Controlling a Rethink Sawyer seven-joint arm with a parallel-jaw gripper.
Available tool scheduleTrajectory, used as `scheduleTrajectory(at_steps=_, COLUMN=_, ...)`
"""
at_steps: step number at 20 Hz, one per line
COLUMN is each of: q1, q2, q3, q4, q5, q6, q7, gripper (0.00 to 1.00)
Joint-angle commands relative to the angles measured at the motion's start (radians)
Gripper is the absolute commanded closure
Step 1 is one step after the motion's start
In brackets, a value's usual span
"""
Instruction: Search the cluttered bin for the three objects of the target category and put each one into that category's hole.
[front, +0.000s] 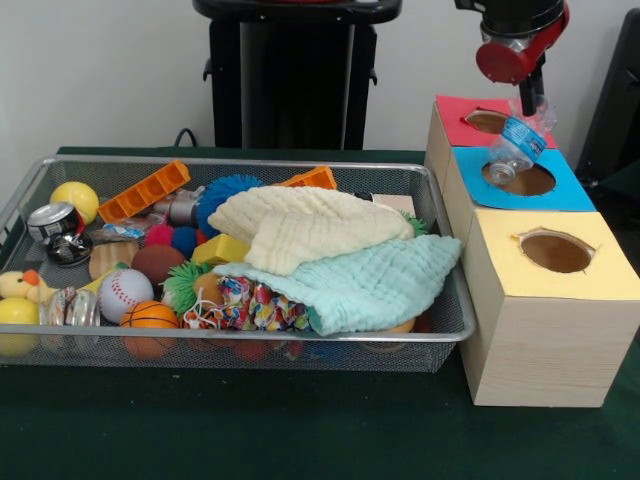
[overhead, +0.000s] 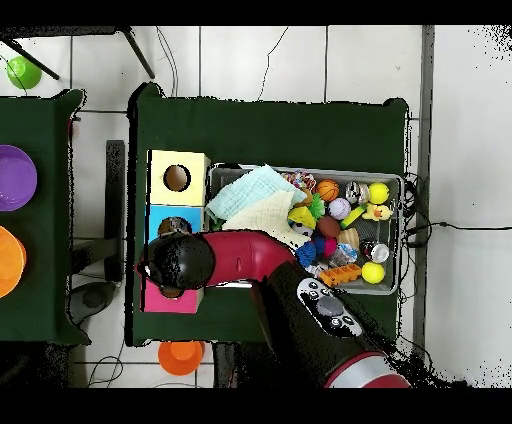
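Note:
My gripper (front: 529, 103) hangs over the wooden boxes at the right, shut on the base end of a small clear water bottle with a blue label (front: 516, 142). The bottle tilts down to the left, its cap end at the near-left rim of the round hole with the blue surround (front: 530, 181). The silver wire-mesh bin (front: 300, 338) lies to the left, full of toys. Another clear container seems to lie in it, at the left. In the overhead view the arm's head (overhead: 178, 262) covers the gripper and bottle beside the blue surround (overhead: 160, 213).
Red-surround hole (front: 485, 121) lies behind the blue one, yellow-surround hole (front: 555, 251) in front. In the bin a cream cloth (front: 310, 228) and a teal cloth (front: 365, 288) cover the right half; balls, a shiny can (front: 52, 222), an orange block (front: 145, 190) fill the left.

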Motion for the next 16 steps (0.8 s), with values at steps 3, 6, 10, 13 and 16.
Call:
scheduleTrajectory(at_steps=3, q1=-0.006, q2=0.028, q3=-0.05, q4=0.012, q5=0.039, q6=-0.055, q7=0.236, gripper=1.0)
scheduleTrajectory(at_steps=6, q1=-0.007, q2=0.028, q3=-0.05, q4=0.013, q5=0.038, q6=-0.056, q7=0.236, gripper=1.0)
scheduleTrajectory(at_steps=10, q1=-0.007, q2=0.028, q3=-0.05, q4=0.014, q5=0.036, q6=-0.059, q7=0.235, gripper=0.0)
scheduleTrajectory(at_steps=13, q1=-0.007, q2=0.028, q3=-0.048, q4=0.016, q5=0.036, q6=-0.062, q7=0.234, gripper=0.0)
scheduleTrajectory(at_steps=16, q1=-0.006, q2=0.028, q3=-0.048, q4=0.015, q5=0.036, q6=-0.06, q7=0.235, gripper=0.0)
